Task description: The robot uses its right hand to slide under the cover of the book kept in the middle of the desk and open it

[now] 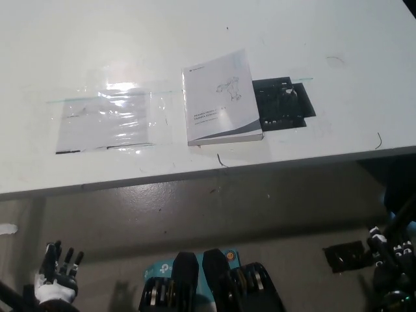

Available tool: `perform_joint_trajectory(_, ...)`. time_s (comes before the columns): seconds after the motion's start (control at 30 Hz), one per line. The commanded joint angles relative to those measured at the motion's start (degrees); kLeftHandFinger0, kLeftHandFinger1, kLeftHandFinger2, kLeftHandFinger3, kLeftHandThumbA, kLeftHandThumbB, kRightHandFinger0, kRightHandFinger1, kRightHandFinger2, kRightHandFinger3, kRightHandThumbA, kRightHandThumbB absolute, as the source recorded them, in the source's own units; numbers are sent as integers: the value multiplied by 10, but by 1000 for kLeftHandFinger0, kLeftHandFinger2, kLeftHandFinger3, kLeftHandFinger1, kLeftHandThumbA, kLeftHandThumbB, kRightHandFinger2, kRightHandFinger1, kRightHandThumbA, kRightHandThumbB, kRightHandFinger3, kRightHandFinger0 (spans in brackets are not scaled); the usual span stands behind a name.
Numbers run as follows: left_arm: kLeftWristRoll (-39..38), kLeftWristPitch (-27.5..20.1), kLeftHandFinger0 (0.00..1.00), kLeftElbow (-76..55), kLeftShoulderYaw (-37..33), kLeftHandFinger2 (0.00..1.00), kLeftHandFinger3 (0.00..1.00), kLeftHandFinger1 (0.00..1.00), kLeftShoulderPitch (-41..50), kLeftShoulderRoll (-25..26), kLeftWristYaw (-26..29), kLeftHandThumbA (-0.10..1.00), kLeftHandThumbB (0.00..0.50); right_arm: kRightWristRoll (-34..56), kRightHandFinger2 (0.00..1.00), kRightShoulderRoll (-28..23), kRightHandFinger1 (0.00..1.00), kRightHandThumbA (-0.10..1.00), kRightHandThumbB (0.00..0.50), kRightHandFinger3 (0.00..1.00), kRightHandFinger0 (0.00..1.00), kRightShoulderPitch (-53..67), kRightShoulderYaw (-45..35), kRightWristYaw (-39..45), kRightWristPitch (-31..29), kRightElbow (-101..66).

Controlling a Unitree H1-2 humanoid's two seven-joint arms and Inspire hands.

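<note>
**Book up and to the left of a low right hand**

Although the task belongs to the right hand, that hand sits low at the picture's right edge, off the desk entirely and below its front edge — too dark and partly cut off to tell whether its fingers are spread or curled. The book lies closed and flat near the middle of the desk, close to the front edge, so it is up and to the left of the right hand, with the desk edge between them. Its long axis runs roughly away from the robot, tilted a little; the bottom edge, showing the page block, faces the robot.

The left hand rests at the lower left, also below the desk, fingers apart and holding nothing. It looks about as far from the book as the right.

Around the book: a black patch sits just beside its right side, partly tucked under it, and a clear plastic sleeve lies to the left, slightly apart. The black patch sits on the side from which the right hand would likely approach — though it looks flat. Nothing rests on the cover.
</note>
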Motion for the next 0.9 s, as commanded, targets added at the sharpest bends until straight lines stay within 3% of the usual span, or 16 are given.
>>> perform_joint_trajectory(0.0,-21,-6,737,-8,-3,883,857,816,-10,11,11,867,211,44,993,6,1000,1000,188,1000,837,-36,-10,-38,25,-49)
perform_joint_trajectory(0.07,-26,-6,763,-7,-4,878,881,834,-7,13,5,893,199,46,1000,6,992,1000,180,1000,823,-42,-8,-51,33,-81)
perform_joint_trajectory(0.27,-35,-5,770,-7,1,873,895,798,-3,18,15,931,158,91,1000,-2,1000,1000,114,1000,963,-91,-3,-78,95,-153)
perform_joint_trajectory(0.33,-36,-8,774,-6,-2,882,912,808,0,19,9,959,136,91,1000,-8,1000,1000,123,1000,918,-117,-4,-105,119,-174)
perform_joint_trajectory(0.4,-42,-2,770,-13,0,870,897,809,5,19,11,949,183,89,1000,-15,1000,1000,122,1000,937,-149,-2,-127,141,-186)
perform_joint_trajectory(0.53,-46,-2,733,-14,2,841,898,786,7,21,23,906,168,87,1000,-16,1000,1000,154,1000,951,-178,-2,-155,163,-206)
perform_joint_trajectory(0.7,-44,-7,673,2,-1,805,881,747,4,28,36,938,147,98,1000,-22,1000,1000,127,1000,907,-183,31,-176,168,-228)
perform_joint_trajectory(0.83,-42,-10,699,-1,-5,836,904,767,8,31,36,963,141,113,1000,-22,1000,1000,144,1000,916,-199,47,-169,168,-237)
perform_joint_trajectory(0.87,-42,-10,674,-1,-5,815,883,747,8,31,37,950,161,115,1000,-25,1000,1000,144,1000,880,-209,58,-175,168,-238)
